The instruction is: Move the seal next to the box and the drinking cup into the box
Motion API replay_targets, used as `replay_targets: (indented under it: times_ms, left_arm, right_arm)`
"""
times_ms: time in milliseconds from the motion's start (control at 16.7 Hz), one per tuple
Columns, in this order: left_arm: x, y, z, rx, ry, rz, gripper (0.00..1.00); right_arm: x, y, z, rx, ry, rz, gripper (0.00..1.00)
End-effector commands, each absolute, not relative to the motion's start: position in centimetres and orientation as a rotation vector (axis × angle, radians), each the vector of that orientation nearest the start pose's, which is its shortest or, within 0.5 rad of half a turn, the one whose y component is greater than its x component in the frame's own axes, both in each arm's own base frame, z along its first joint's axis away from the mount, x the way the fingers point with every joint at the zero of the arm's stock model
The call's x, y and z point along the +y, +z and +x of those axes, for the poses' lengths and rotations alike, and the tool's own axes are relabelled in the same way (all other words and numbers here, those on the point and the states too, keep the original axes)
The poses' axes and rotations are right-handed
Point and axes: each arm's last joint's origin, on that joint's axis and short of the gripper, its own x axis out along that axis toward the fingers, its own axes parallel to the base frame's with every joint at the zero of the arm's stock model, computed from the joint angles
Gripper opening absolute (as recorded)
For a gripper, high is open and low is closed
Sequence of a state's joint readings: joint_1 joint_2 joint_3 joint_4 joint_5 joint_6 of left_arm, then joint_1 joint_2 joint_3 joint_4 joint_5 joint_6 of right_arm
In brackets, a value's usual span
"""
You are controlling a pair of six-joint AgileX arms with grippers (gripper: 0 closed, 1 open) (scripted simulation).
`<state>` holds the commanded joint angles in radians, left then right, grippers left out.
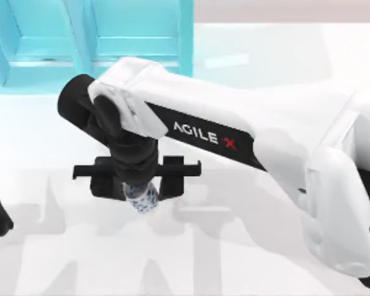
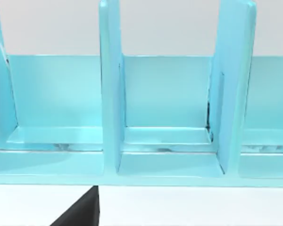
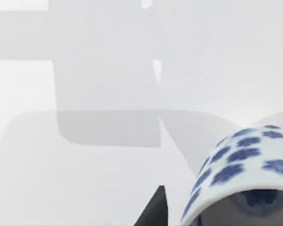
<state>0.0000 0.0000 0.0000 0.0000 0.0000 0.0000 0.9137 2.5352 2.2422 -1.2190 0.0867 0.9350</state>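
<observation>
Now | right tool [image 1: 140, 188] clamped on drinking cup [image 1: 142, 197], raised above white desk [image 1: 234, 259] | cyan box [image 1: 98, 37] beyond | left tool: grip state unclear

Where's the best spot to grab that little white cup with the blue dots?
Probably by its round side wall, coming down from above, with one finger on each side. The small white porcelain-like cup with blue spots is a smooth cylinder with no handle showing, so the curved wall looks like the best grip. The right tool already sits right over it.
</observation>
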Motion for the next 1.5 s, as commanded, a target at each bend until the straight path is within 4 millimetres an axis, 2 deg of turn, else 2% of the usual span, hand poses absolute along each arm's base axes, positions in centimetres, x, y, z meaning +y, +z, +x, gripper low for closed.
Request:
replay_targets:
  times_ms: [300,360,960,1140,1500]
  left_arm:
    - [-0.1,16.0,10.6,0.000,0.000,0.000,1.00]
    - [-0.1,16.0,10.6,0.000,0.000,0.000,1.00]
    - [-0.1,16.0,10.6,0.000,0.000,0.000,1.00]
    - [-0.1,16.0,10.6,0.000,0.000,0.000,1.00]
    - [-0.1,16.0,10.6,0.000,0.000,0.000,1.00]
  right_arm:
    - [39.9,13.8,30.3,1.472,-0.008,0.007,0.02]
    - [39.9,13.8,30.3,1.472,-0.008,0.007,0.00]
    - [39.6,14.3,30.3,1.472,-0.008,0.007,0.00]
    - [37.4,16.9,30.7,1.465,-0.007,0.013,0.00]
    - [31.2,23.0,30.3,1.468,-0.005,0.011,0.00]
